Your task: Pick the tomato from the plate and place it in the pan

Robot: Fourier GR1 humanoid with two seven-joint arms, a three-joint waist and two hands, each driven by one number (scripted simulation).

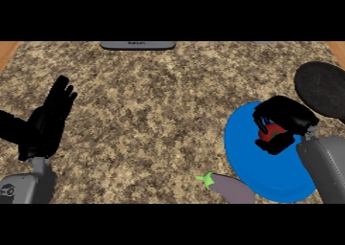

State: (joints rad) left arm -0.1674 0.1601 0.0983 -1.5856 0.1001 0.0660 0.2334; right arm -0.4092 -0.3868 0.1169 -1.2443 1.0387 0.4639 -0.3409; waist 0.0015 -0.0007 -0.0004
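Observation:
A red tomato (pixel 271 133) with a green stem shows between the curled fingers of my right hand (pixel 287 117), which is shut on it over the blue plate (pixel 254 162). The hand hides most of the tomato. I cannot tell whether the tomato still touches the plate. The black pan (pixel 327 88) lies at the right edge, just beyond the plate's far side. My left hand (pixel 48 122) rests open at the left, fingers straight and pointing away from me, holding nothing.
A purple eggplant (pixel 231 187) with a green stem lies on the speckled counter (pixel 154 105) by the plate's near left rim. A grey object (pixel 138 45) sits at the counter's far edge. Wooden strips border the counter on both sides.

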